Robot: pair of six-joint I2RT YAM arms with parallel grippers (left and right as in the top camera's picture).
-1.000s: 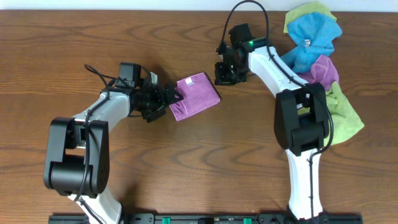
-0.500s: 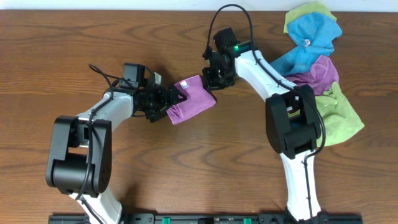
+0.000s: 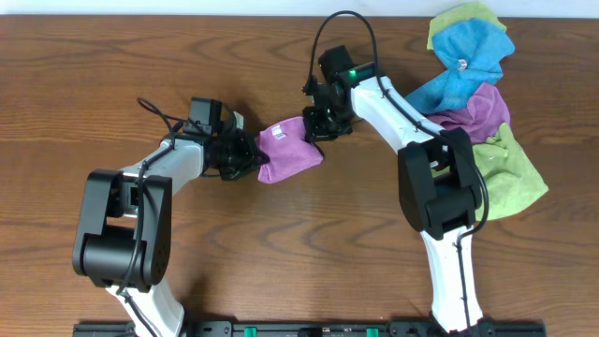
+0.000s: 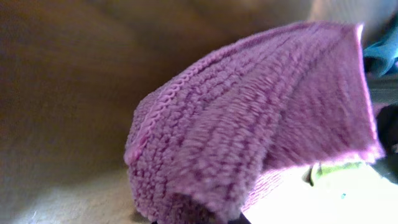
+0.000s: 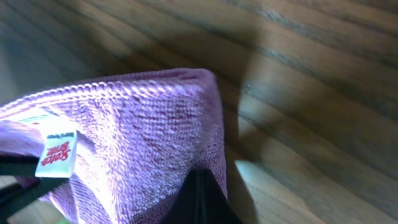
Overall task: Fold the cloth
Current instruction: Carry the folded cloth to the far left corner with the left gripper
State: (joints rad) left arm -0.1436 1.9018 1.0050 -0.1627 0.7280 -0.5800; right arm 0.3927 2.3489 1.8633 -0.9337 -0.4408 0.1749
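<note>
The cloth [image 3: 292, 150] lies folded into a small purple wad on the wooden table, between the two arms, with its white tag [image 3: 277, 132] facing up. My left gripper [image 3: 257, 156] is shut on the cloth's left edge. In the left wrist view the cloth [image 4: 261, 124] fills the middle and right of the frame and covers the jaws. My right gripper [image 3: 316, 131] is shut, its joined black tip [image 5: 199, 177] pressed against the cloth [image 5: 137, 137] near its far right corner. The tag [image 5: 56, 152] shows at the left of that view.
A heap of other cloths lies at the back right, beside the right arm: lime-green [image 3: 465, 21], blue [image 3: 468, 61], dull mauve [image 3: 489, 108] and more green [image 3: 513, 173]. The right arm's base [image 3: 398, 329] stands right of the cloth.
The left gripper has shut on the cloth's left edge. The right arm swung left, still shut, until its tip met the cloth. The cloth slid slightly left and bunched.
</note>
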